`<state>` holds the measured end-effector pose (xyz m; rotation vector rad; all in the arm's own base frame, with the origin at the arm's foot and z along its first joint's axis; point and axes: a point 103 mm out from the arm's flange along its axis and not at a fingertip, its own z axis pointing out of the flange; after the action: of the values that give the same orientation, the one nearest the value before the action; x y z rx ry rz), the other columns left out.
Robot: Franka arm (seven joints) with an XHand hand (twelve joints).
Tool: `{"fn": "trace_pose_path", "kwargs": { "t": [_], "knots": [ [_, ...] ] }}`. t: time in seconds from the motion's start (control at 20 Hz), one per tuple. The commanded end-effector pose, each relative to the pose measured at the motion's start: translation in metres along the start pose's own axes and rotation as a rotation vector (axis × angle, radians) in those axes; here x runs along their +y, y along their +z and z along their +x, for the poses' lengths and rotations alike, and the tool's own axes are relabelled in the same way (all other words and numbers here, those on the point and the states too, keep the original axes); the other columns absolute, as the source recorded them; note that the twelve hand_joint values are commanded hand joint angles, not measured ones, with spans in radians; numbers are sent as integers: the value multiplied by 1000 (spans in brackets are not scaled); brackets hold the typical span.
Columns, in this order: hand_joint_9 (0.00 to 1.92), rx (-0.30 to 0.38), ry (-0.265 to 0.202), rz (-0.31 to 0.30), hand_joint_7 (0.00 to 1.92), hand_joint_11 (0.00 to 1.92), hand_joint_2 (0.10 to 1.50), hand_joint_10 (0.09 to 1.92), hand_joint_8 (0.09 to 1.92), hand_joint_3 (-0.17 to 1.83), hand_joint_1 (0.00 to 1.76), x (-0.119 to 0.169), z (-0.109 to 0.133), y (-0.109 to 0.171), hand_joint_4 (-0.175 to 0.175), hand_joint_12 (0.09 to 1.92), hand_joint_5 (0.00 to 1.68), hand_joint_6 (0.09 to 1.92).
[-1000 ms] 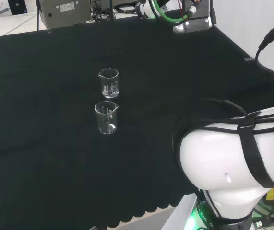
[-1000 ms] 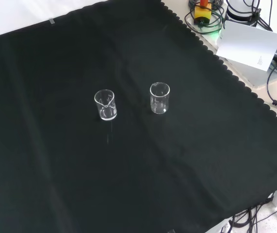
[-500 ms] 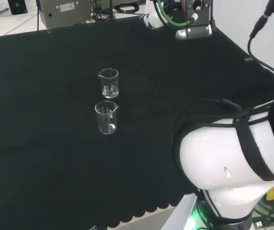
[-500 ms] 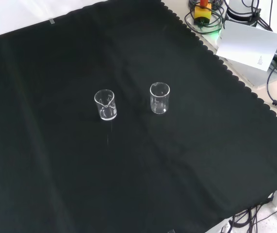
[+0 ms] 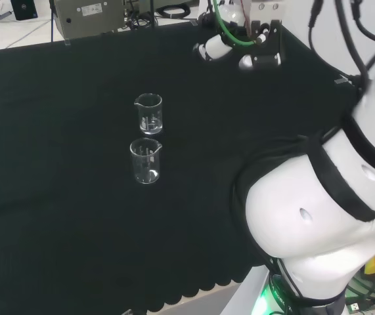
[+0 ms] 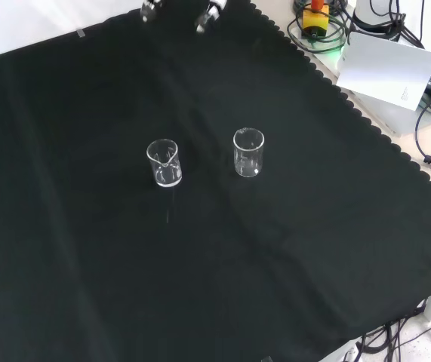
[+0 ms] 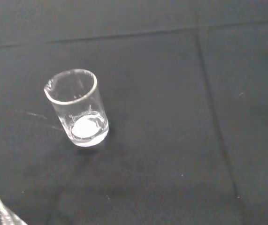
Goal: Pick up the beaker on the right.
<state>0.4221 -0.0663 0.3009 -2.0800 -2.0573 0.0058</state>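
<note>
Fingertips of the black and white robot hand (image 6: 209, 13) show at the top edge of the front view, high above the black cloth (image 6: 87, 286) and holding nothing; how far the fingers are spread cannot be told from these pictures. In the head view the hand (image 5: 217, 49) hangs over the far right part of the bench, well apart from the glassware. Two small clear glass beakers stand upright and untouched near the middle of the cloth. In the front view the right-hand clear glass beaker (image 6: 248, 152) stands beside the left-hand clear glass beaker (image 6: 163, 162), a gap between them. Judging by this, the task is barely begun: approach, grasp and lift all remain.
</note>
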Motion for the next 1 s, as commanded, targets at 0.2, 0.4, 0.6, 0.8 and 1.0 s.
{"fn": "trace_pose_path", "kwargs": {
  "t": [0.2, 0.4, 0.6, 0.8, 1.0],
  "knots": [
    [520, 95, -87, -49, 325, 285, 710, 607, 618, 608, 771, 83, -24, 64, -7, 1329, 380, 87],
    [530, 116, -112, -25, 339, 298, 673, 593, 621, 638, 777, 95, -19, 85, -12, 1325, 417, 87],
    [496, 130, -126, -5, 312, 279, 656, 579, 613, 641, 768, 104, -14, 102, -14, 1321, 426, 87],
    [473, 130, -136, 20, 296, 266, 649, 578, 611, 637, 757, 110, -9, 114, -15, 1323, 419, 87],
    [461, 125, -139, 31, 285, 257, 648, 581, 613, 633, 754, 114, -5, 121, -15, 1326, 415, 87]
  ]
}}
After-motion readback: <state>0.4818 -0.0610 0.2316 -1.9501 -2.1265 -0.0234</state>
